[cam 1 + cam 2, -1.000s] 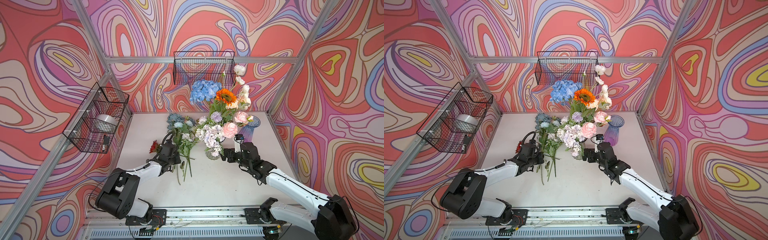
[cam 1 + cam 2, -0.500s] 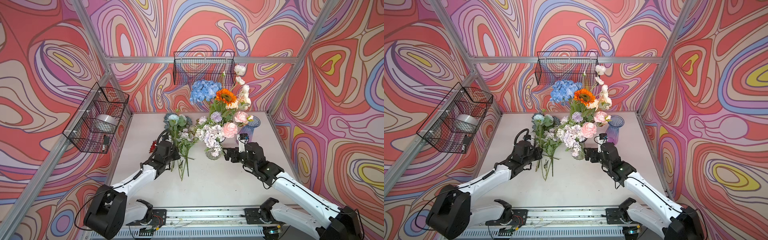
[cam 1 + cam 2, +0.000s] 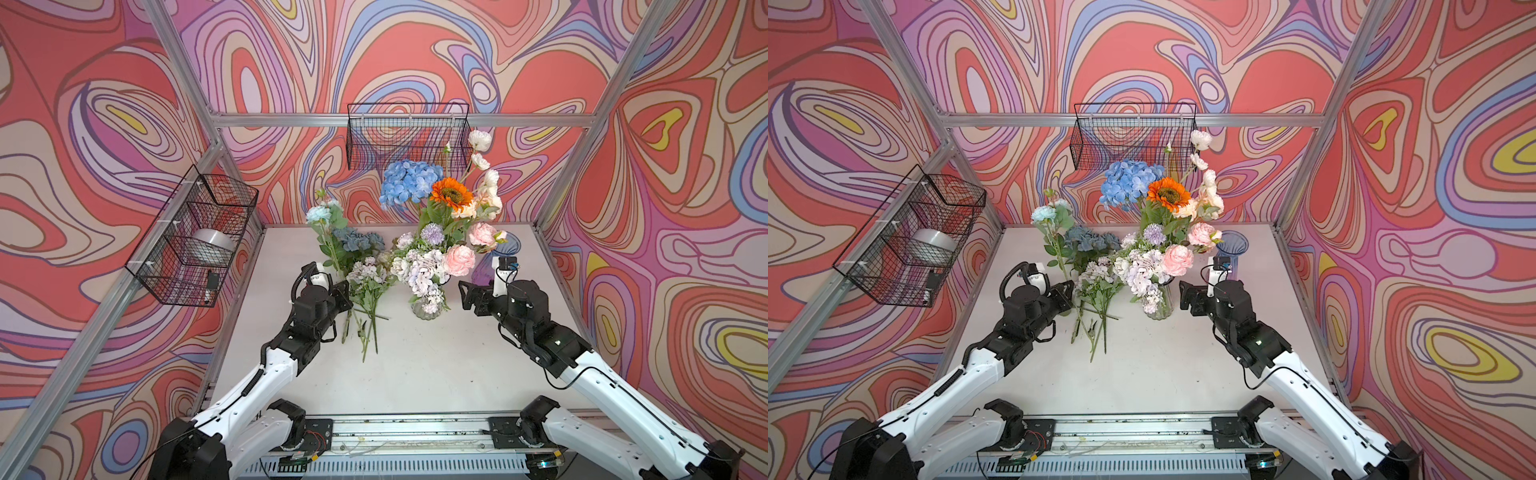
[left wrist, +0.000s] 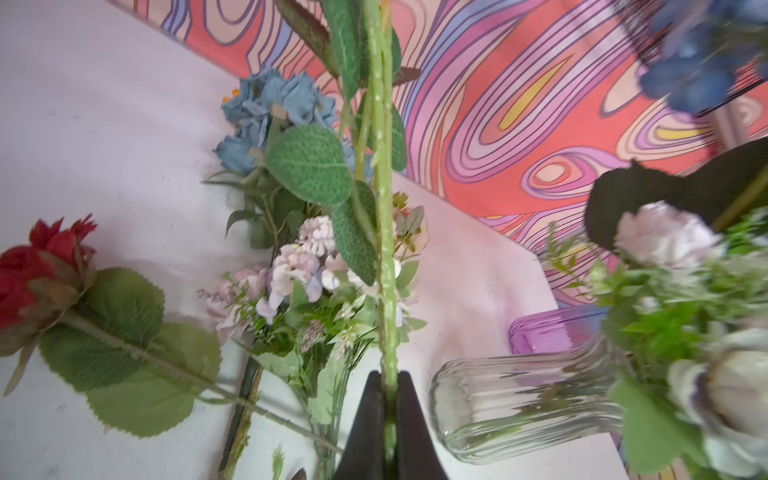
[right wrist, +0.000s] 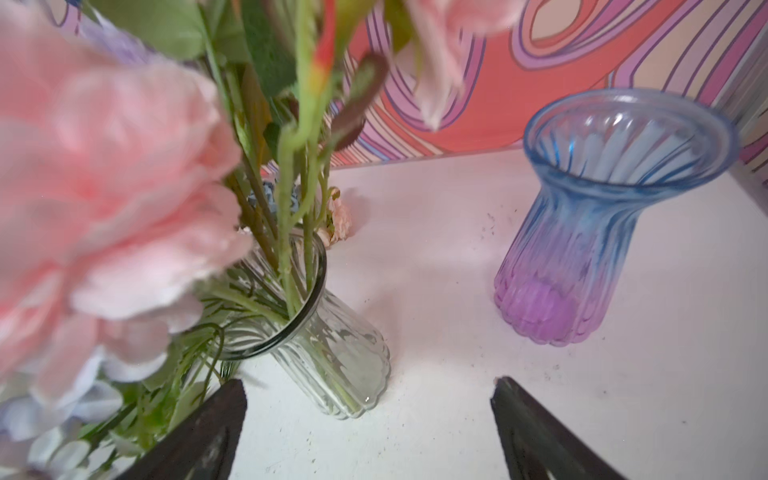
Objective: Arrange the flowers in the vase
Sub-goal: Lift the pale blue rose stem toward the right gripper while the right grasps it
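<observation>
The clear vase (image 5: 345, 365) is ribbed glossy glass; flowers (image 3: 419, 266) look like cloth on plastic stems; surface (image 3: 415, 374) matt white; baskets (image 3: 409, 124) black wire.

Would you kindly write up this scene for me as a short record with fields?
Clear vase: upright, holding a bouquet
Blue-purple vase: upright, empty
Left gripper: shut on the green stem of an aqua rose
Right gripper: open, empty, beside the clear vase
Loose flowers: lying on the table, in both top views left of the clear vase
</observation>
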